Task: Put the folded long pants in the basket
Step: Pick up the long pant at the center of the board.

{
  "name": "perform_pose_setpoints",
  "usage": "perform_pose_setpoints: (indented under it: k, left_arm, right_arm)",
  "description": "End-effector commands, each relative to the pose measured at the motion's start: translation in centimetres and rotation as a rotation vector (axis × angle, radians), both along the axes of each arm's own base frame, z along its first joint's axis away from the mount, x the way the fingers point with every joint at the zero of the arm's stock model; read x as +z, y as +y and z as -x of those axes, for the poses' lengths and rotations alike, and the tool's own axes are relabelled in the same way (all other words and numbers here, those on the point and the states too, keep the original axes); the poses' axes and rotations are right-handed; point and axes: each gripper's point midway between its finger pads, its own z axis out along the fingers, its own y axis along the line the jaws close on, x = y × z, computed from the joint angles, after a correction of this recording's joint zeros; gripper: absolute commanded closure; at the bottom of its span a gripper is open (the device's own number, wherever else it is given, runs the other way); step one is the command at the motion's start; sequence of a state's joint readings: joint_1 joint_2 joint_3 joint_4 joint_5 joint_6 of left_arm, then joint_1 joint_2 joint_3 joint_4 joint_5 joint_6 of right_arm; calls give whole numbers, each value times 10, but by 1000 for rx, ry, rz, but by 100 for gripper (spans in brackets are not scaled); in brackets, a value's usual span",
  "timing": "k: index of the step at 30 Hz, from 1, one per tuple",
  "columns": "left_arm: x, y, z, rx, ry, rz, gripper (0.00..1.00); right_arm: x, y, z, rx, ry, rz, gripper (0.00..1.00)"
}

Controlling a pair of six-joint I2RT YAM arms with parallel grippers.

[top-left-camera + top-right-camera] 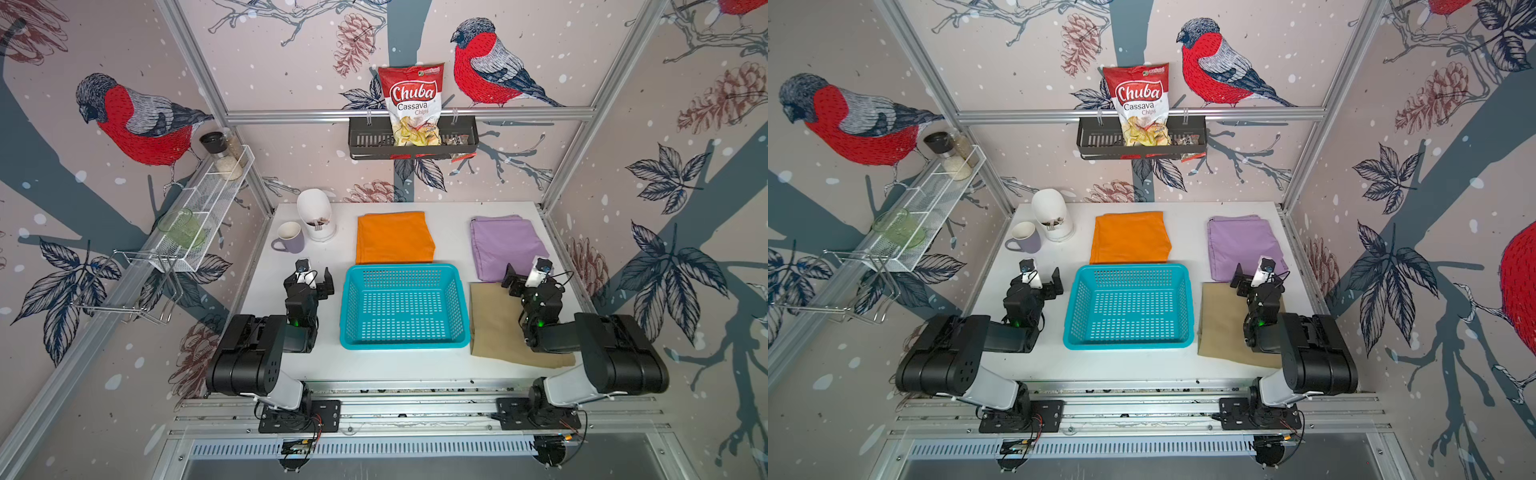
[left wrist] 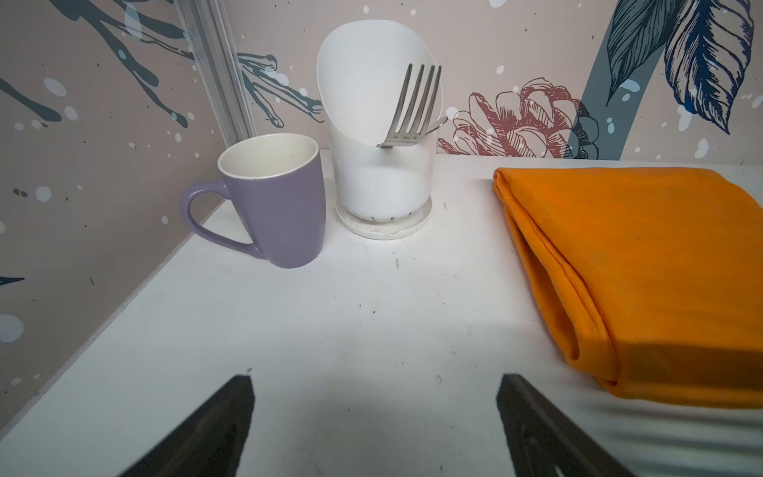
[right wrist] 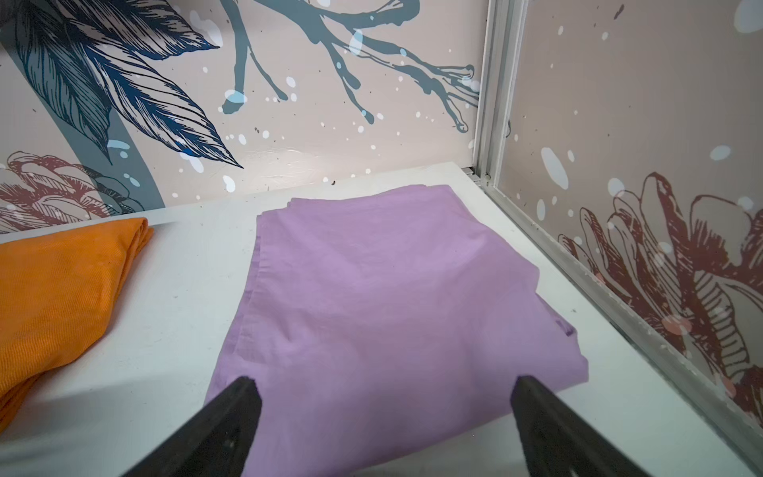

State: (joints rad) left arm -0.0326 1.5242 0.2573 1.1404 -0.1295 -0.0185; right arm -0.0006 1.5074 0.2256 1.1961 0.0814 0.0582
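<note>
Turquoise, perforated and empty, the basket (image 1: 405,344) sits between the two grippers, a little behind their fingertips. No pair is in it yet, so the task stands at its first pick.

The right gripper (image 3: 385,380) has its jaws spread wide and holds nothing. Its tips are poised at the near edge of the lilac pants (image 3: 371,289), which stretch away ahead of it; whether they touch the cloth I cannot tell. The khaki pants (image 1: 494,328) lie behind that gripper, partly under the right arm and just beside the basket.

The left gripper (image 2: 374,378) is likewise wide open and empty, over bare white tabletop (image 2: 351,314). The orange pants (image 2: 644,264) lie ahead of it toward its inner side. A purple mug (image 2: 272,206) and a white cutlery holder (image 2: 377,177) with a fork (image 2: 413,107) stand ahead toward its outer side.

The step in hand looks like the approach to the lilac pair. Next, the right gripper probably needs to drop and close on the full thickness of the near fold. It would then lift the bundle above the basket's wall and carry it inward. A pinch on the top layer alone would likely unfold the limp cloth.
</note>
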Motion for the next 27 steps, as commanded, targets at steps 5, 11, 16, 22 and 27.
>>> perform_pose_setpoints:
  k: [5,11,16,22,27]
  left_arm:
    - [13,1,-4,-18,-51,9,4]
    - [14,1,-4,-17,-53,8,4]
    - [16,1,-6,-5,-40,2,4]
    - [18,-2,-47,41,278,-7,4]
    - [44,-25,-53,26,285,88,4]
  right_arm:
    - [7,1,-1,9,-31,-10,0]
    - [7,1,-1,7,-28,-10,0]
    - [22,6,-7,-20,-43,40,0]
    - [44,22,-36,-76,140,12,0]
    - [58,79,-72,87,324,-64,0]
